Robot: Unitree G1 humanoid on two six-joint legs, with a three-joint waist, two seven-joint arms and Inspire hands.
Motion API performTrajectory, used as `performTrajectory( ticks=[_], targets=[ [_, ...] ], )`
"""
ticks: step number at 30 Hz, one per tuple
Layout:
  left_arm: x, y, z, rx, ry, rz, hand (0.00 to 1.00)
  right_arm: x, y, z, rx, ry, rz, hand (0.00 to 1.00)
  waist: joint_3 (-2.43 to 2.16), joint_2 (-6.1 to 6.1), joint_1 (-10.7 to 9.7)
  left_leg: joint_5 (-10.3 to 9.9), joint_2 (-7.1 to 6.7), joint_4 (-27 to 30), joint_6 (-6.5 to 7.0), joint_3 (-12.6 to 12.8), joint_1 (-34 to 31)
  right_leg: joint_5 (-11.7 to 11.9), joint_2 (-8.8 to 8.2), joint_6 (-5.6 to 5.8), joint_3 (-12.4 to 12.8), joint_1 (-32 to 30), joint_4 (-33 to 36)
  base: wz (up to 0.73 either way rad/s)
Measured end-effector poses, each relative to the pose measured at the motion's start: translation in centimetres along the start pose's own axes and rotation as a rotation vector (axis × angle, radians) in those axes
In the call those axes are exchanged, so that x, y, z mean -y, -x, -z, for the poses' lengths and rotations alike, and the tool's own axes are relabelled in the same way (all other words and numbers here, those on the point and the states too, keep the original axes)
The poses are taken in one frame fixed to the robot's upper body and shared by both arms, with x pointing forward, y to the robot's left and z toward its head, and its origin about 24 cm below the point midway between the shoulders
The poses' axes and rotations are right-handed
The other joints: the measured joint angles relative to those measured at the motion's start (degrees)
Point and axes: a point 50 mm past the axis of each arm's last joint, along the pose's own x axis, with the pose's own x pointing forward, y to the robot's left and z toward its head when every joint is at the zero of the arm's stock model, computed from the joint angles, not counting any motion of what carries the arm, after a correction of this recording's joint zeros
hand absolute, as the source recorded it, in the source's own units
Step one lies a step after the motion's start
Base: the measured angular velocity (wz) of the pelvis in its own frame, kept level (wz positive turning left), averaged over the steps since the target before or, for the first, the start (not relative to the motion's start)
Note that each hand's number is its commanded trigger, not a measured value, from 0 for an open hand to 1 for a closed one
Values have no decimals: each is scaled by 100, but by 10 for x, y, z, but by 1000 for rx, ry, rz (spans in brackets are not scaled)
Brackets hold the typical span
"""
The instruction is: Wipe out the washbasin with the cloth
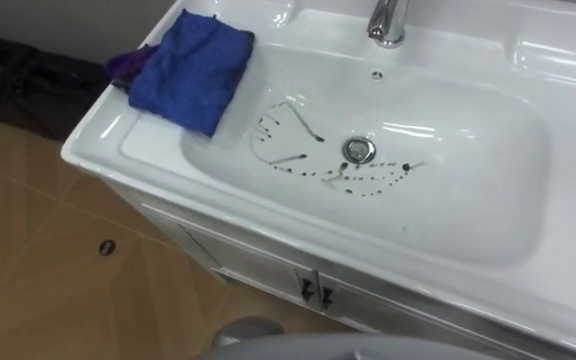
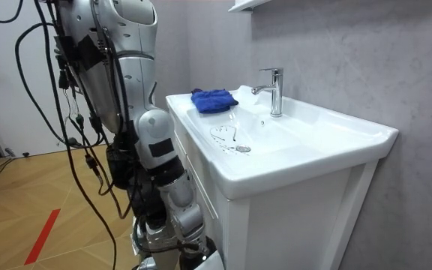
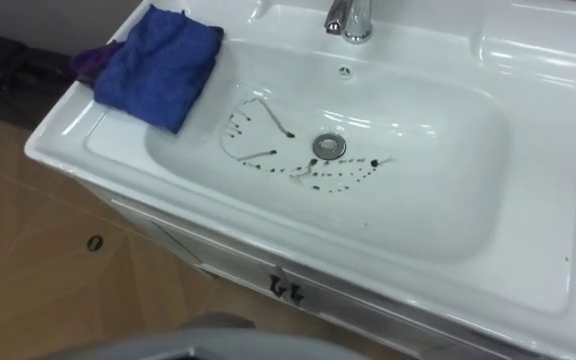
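The basin (image 1: pixel 468 200), a white glossy bowl set into a cabinet (image 1: pixel 268 270), sits straight below the robot's head, and its dirt is the weak point. The dark marks (image 1: pixel 303 122) run as thin strokes at nine o'clock of the drain (image 1: pixel 358 150) and as a dotted arc from six to three o'clock. They look wet, so I judge a light pass would smear them up the walls rather than lift them. The blue cloth (image 1: pixel 193 68) lies crumpled at ten o'clock, half on the rim and half over the slope. A poor pinch could push it into the bowl or off toward the floor (image 1: pixel 48 260). Something purple (image 1: pixel 123 66) peeks from under its far edge and could be dragged along. The faucet (image 1: pixel 388 22) at twelve o'clock could catch a wide sweep. I cannot tell how either robot hand is set.
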Motion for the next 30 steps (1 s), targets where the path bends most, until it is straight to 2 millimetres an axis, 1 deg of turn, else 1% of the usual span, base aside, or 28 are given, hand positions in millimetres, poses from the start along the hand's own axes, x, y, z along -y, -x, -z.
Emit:
performTrajectory(
  ticks=[2, 3, 5, 6, 8, 9, 11, 12, 13, 15, 17, 19, 20, 22, 25, 30],
  targets=[
    [3, 2, -11, 41, 37, 8, 0, -1, 0, 0, 11, 12, -8, 0, 14, 12, -47, 0, 15, -74, 0, 80, 91, 1, 1, -2, 90, 9, 0, -22],
    [4, 3, -12, 49, 41, 9, 0, -2, 0, -1, 15, 20, -12, 0, 16, 22, -55, -1, 25, -82, -1, 117, 107, 1, 6, -2, 129, 4, 2, -23],
    [5, 4, -16, 74, 42, 11, 0, -5, 0, -6, 38, 33, -34, 0, 17, 63, -166, -1, 41, -116, -2, 195, 124, 1, 10, -3, 234, -50, 25, -21],
    [6, 5, -17, 78, 47, 17, 0, -5, 0, -6, 42, 34, -38, 0, 19, 71, -178, -1, 44, -116, -2, 216, 125, 1, 12, -4, 278, -70, 31, -19],
    [11, 11, -21, 102, 61, 52, 0, -6, 0, -9, 55, 36, -45, 0, 47, 99, -287, -1, 37, -114, -1, 230, 153, 1, -3, -4, 334, -92, 91, -15],
    [12, 12, -22, 113, 58, 60, 0, -6, 0, -10, 58, 36, -46, 0, 49, 99, -306, -1, 37, -114, -1, 236, 158, 1, -5, -4, 346, -95, 86, -11],
    [18, 19, -29, 162, 64, 100, 0, -8, 0, -9, 62, 46, -55, 0, 59, 93, -461, -1, 42, -120, -1, 263, 182, 1, 1, -4, 404, -98, 75, -9],
    [20, 21, -32, 176, 69, 111, 0, -8, 0, -8, 60, 47, -60, 0, 65, 85, -487, -1, 43, -128, -1, 276, 191, 1, 2, -4, 418, -99, 72, -11],
    [24, 25, -36, 193, 82, 132, 0, -8, -1, -6, 51, 50, -66, 0, 64, 88, -520, -1, 51, -135, -1, 311, 210, 1, 10, -4, 477, -106, 66, -15],
    [27, 29, -43, 208, 109, 161, 0, -9, 0, -3, 37, 56, -81, 0, 64, 87, -616, -1, 53, -153, -1, 348, 245, 1, 6, -4, 513, -105, 75, -14],
    [31, 36, -50, 225, 139, 210, 0, -9, 1, 7, 14, 60, -93, 0, 64, 85, -692, -1, 54, -219, 0, 392, 314, 1, 12, -4, 629, -105, 79, -15],
    [34, 40, -53, 245, 145, 242, 0, -10, 1, 12, 3, 55, -96, 0, 64, 86, -759, -1, 61, -223, 0, 446, 336, 1, 15, -4, 671, -111, 85, -17],
    [35, 40, -55, 268, 134, 258, 0, -10, 2, 15, -5, 55, -97, 0, 66, 87, -782, -2, 73, -233, 1, 503, 372, 1, 23, -4, 737, -116, 87, -24],
    [37, 44, -56, 279, 140, 286, 0, -10, 2, 18, -9, 53, -96, 0, 65, 102, -828, -2, 73, -245, 1, 511, 409, 2, 27, -5, 799, -115, 95, -19],
    [44, 54, -58, 325, 132, 359, 0, -11, 1, 13, 2, 66, -103, 0, 67, 94, -931, -2, 79, -264, 1, 517, 415, 8, 41, -14, 844, -149, 102, -7],
    [54, 66, -62, 347, 138, 452, 0, -17, 0, 6, 17, 71, -128, 0, 74, 57, -958, -2, 107, -268, 1, 560, 433, 20, 79, -32, 925, -167, 89, -8]
  ],
)
